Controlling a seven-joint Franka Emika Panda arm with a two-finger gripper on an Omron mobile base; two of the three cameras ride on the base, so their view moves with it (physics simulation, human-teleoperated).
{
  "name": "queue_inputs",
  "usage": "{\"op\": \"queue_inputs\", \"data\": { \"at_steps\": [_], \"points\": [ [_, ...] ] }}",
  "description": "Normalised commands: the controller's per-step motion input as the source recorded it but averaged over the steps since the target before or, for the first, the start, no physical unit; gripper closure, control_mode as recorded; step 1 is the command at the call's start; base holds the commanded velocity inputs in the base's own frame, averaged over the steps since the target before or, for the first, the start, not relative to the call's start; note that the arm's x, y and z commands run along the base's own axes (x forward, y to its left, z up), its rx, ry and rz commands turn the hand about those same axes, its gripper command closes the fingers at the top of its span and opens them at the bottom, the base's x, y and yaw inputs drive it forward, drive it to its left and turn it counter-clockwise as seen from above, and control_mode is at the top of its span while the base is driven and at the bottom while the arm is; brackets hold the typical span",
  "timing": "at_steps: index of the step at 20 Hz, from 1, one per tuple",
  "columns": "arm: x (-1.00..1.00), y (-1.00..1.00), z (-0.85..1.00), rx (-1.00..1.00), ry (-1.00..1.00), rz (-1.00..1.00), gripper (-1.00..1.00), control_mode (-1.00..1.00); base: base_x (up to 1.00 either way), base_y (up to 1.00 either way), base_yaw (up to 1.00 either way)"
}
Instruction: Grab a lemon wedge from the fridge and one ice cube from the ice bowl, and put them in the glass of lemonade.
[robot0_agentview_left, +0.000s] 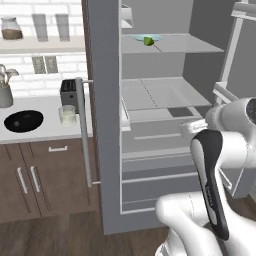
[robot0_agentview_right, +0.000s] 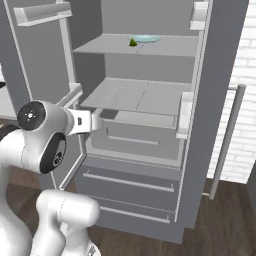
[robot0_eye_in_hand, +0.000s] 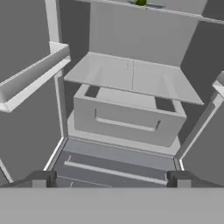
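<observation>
The gripper (robot0_eye_in_hand: 111, 178) is standing with its jaws spread wide and nothing between them, its two dark fingertips (robot0_eye_in_hand: 43, 178) rising at the bottom of the hand view. It is facing into the open fridge (robot0_agentview_right: 210, 100), level with the lower compartment, where a grey inner drawer (robot0_eye_in_hand: 127, 120) is sitting under a flat middle shelf (robot0_eye_in_hand: 131, 76). Below that drawer, the fridge's outer drawers (robot0_agentview_right: 127, 182) are showing their long bar pulls. In the base views the white arm (robot0_agentview_left: 220, 165) is reaching from the foreground toward this opening, well apart from the shelves.

The lemon wedge (robot0_agentview_left: 148, 41) is lying just in front of a pale blue plate (robot0_agentview_left: 156, 37) on the upper shelf (robot0_agentview_right: 165, 47), well above the gripper; the middle shelf is lying between the two. Both fridge doors are standing swung open, and door bins (robot0_eye_in_hand: 30, 78) are jutting in at either side of the opening.

To the left of the fridge, on the pale counter (robot0_agentview_left: 50, 125), the glass of lemonade (robot0_agentview_left: 67, 115) is standing just beside the black ice bowl (robot0_agentview_left: 23, 121); the ice cube is too small to make out. The left door's bar handle (robot0_agentview_left: 83, 132) is hanging in front of the counter edge. A dark toaster (robot0_agentview_left: 69, 92) is sitting behind the glass, and two tall glasses (robot0_agentview_left: 62, 26) and a jar (robot0_agentview_left: 11, 28) are standing on a wall shelf above.
</observation>
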Motion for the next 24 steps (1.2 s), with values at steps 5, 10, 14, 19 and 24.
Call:
{"op": "queue_inputs", "data": {
  "at_steps": [5, 10, 14, 19, 24],
  "points": [
    [-0.62, 0.0, 0.05, 0.01, -0.27, 0.0, -1.0, -1.0, 0.0, 0.0, 0.0],
    [0.01, 0.0, 0.22, 0.0, -0.06, -0.05, -1.0, -1.0, 0.0, 0.0, 0.0],
    [0.19, 0.01, 0.02, 0.0, 0.0, -0.03, -1.0, -1.0, 0.0, 0.0, 0.0],
    [0.07, 0.01, -0.01, 0.0, -0.02, 0.0, -1.0, 1.0, 0.0, 0.0, 0.0],
    [0.0, 0.0, 0.0, 0.0, 0.0, 0.0, -1.0, 1.0, 0.02, -0.16, 0.0]
  ]
}}
